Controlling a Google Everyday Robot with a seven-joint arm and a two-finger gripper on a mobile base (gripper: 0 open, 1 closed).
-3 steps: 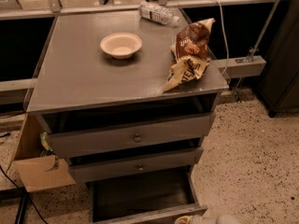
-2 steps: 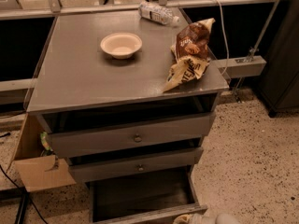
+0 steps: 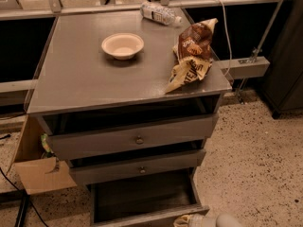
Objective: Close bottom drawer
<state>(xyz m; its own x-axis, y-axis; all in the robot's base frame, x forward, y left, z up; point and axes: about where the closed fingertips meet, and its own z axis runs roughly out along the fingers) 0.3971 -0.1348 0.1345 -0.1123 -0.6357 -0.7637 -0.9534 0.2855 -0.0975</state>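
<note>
The grey cabinet (image 3: 123, 79) has three drawers, all pulled out a little. The bottom drawer (image 3: 142, 195) is pulled out the farthest, and its dark box interior shows. Only the top edge of its front panel (image 3: 147, 218) shows at the lower edge of the camera view; its knob is out of view. My gripper (image 3: 204, 220) is a pale shape at the bottom edge, right at the right end of that front panel. Most of it is cut off by the frame.
On the cabinet top lie a beige bowl (image 3: 122, 45), a chip bag (image 3: 191, 53) at the right edge and a plastic bottle (image 3: 160, 13) at the back. A cardboard box (image 3: 40, 171) stands left of the cabinet. Speckled floor (image 3: 255, 164) lies to the right.
</note>
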